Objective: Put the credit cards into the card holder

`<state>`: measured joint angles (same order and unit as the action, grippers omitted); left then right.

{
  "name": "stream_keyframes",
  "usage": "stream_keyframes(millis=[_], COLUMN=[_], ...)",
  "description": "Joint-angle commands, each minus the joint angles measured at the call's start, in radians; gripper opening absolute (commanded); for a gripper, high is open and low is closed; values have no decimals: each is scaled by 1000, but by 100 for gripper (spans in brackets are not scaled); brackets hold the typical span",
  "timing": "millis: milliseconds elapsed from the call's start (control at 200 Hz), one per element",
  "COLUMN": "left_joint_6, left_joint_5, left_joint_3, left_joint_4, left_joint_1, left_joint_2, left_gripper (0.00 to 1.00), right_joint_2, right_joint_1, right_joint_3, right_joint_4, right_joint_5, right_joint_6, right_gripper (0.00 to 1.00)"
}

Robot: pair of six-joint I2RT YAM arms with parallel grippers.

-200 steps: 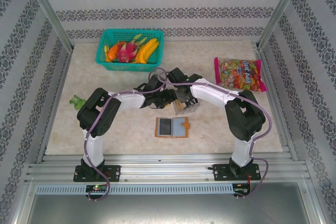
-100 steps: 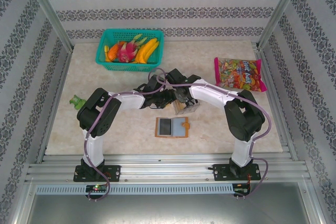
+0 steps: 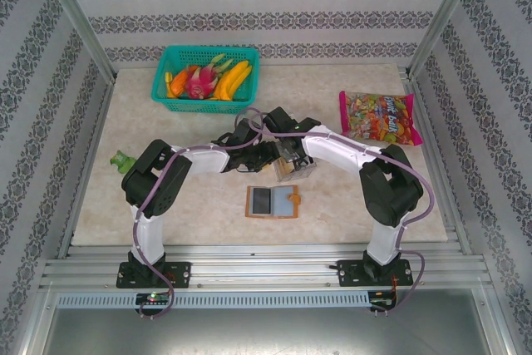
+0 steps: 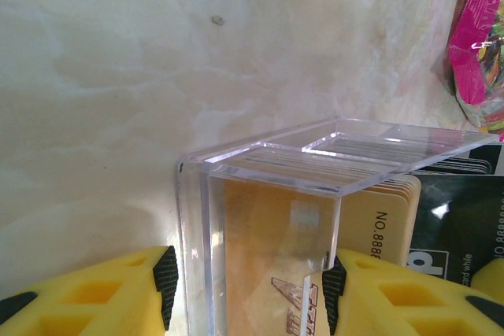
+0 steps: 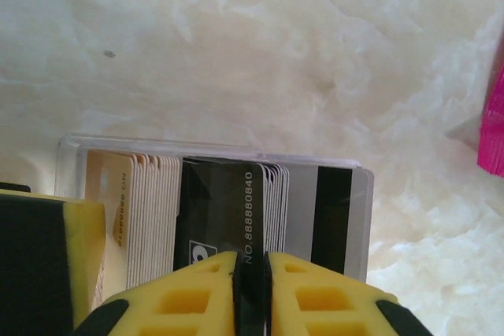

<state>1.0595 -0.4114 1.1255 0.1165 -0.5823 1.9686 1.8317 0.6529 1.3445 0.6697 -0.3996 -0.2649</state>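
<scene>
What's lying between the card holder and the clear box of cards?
Nothing but a narrow strip of bare table, as the top view shows; the card holder lies open just nearer the bases than the clear box.

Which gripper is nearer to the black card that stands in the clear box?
Right. The right gripper pinches the black card by its edge. The left gripper is still part open around the clear box, beside that card, not touching it.

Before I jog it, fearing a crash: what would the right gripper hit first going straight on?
Likely the cards in the clear box: the right gripper pinches a black card among them. The table lies beyond; depth unclear.
</scene>
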Motion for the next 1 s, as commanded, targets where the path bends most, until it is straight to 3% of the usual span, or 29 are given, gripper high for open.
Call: stream_keyframes(millis=[0,245,779,994], left_joint_6=[-6,-8,-47,-58], left_joint_5=[31,31,34,29], left_joint_3=[-26,-25,-17,-60], left_joint_4=[-65,-67,-63,23], left_joint_1=[8,9,9,9], left_joint_2=[-11,-11,-49,-133], left_gripper=[54,54,54,61], right_joint_2=[-23,-41,-151,-265], right_joint_1=[0,-4,-71,-115], right_joint_3=[-21,-14,-73,-130], right_joint_4=[28,28,-28,-102], right_joint_5=[-19,-2,257,367], right_joint_6=[-11,-13,-124,-182], right_gripper=[12,0,0,0])
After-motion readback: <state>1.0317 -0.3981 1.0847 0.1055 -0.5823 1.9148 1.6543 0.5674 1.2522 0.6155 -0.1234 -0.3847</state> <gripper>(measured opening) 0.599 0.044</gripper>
